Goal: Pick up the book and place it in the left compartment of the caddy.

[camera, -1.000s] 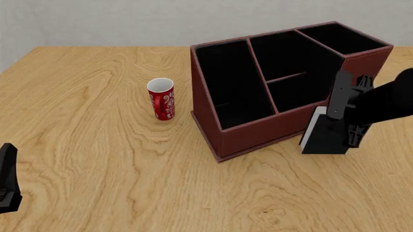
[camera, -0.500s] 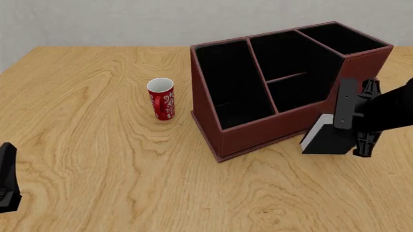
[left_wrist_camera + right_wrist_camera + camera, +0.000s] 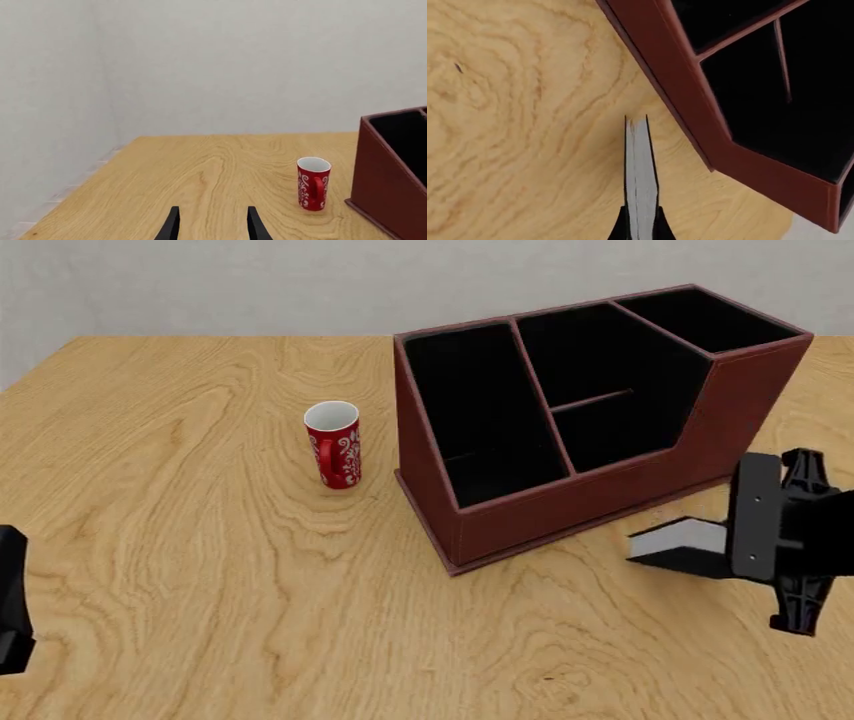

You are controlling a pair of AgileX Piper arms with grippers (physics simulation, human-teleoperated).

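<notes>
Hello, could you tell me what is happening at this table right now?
The right hand is shut on the book and holds it tilted, just off the table, in front of the caddy's right end. The book is not yet in the left compartment. The left hand is open over bare wood, holding nothing. A red cup stands left of the caddy.

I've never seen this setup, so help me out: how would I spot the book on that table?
Start at the big reddish-brown caddy on the wooden table. Just beyond its near right corner, the right gripper is clamped on the book, a thin black slab tipped nearly flat. Its white page edges face up, unlike the red cup standing left of the caddy.
</notes>
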